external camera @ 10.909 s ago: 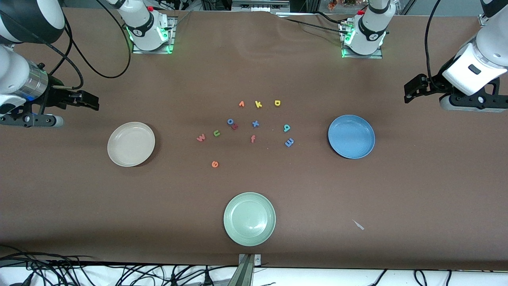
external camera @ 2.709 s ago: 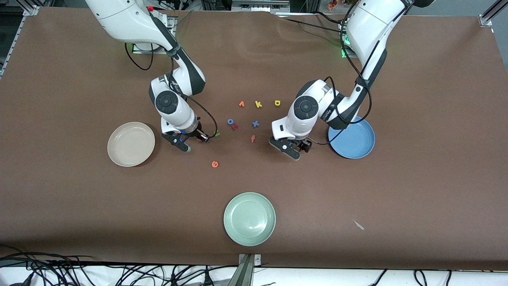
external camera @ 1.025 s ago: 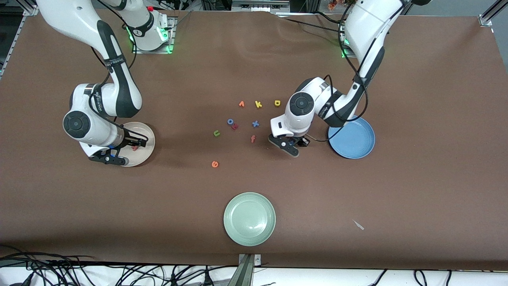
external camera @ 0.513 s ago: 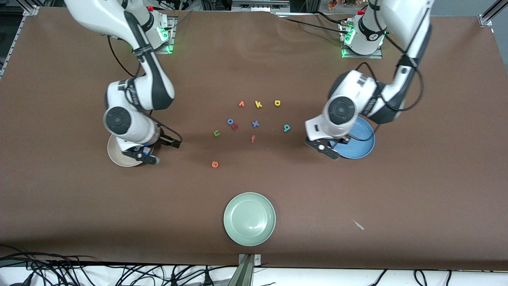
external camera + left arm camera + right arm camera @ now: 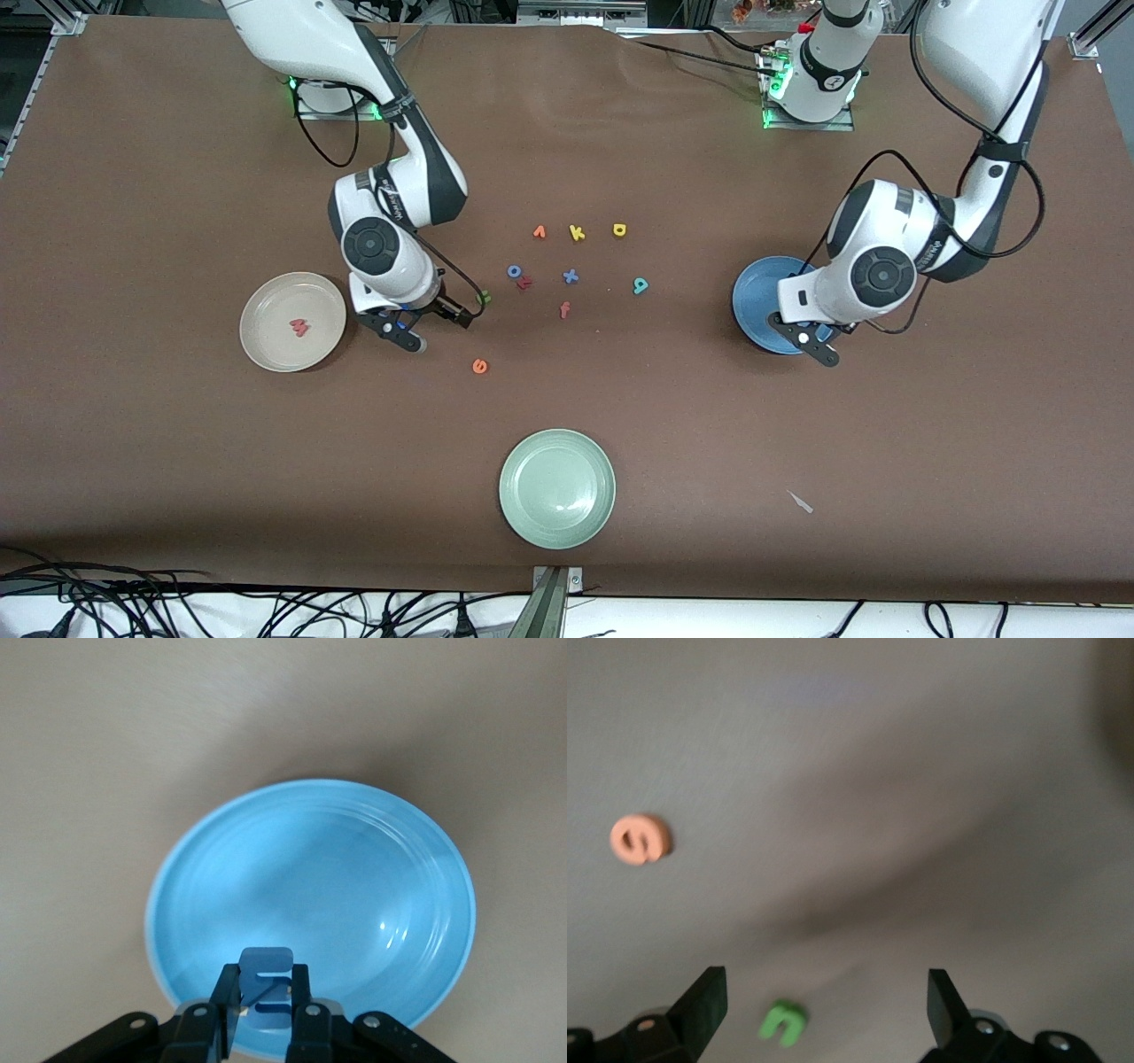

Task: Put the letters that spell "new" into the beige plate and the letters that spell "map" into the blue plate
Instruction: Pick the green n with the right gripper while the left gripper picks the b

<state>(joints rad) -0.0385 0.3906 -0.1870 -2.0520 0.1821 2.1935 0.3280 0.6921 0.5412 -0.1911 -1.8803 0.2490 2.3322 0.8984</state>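
My left gripper (image 5: pixel 819 347) hangs over the blue plate (image 5: pixel 753 292), at its edge nearer the front camera, shut on the light-blue m (image 5: pixel 266 985). In the left wrist view the blue plate (image 5: pixel 310 895) lies under the gripper (image 5: pixel 266 1003). My right gripper (image 5: pixel 438 328) is open, low over the table, close beside the green n (image 5: pixel 484 298). The green n (image 5: pixel 783 1021) sits between that gripper's (image 5: pixel 824 1003) spread fingers, with the orange e (image 5: pixel 640 839) farther off. The pinkish-red w (image 5: pixel 299 327) lies in the beige plate (image 5: pixel 266 350). Orange e (image 5: pixel 479 365), teal p (image 5: pixel 640 285) and yellow a (image 5: pixel 619 230) lie on the table.
Other letters lie mid-table: yellow k (image 5: pixel 577 233), an orange letter (image 5: pixel 539 232), blue o (image 5: pixel 513 271), red z (image 5: pixel 524 283), blue x (image 5: pixel 570 276), orange f (image 5: pixel 564 309). A pale green plate (image 5: pixel 556 487) sits nearer the front camera. A small scrap (image 5: pixel 800 502) lies toward the left arm's end.
The right gripper left the w in the beige plate and swung over to the green n, open. The left gripper lifted the m off the table and carried it over the blue plate.
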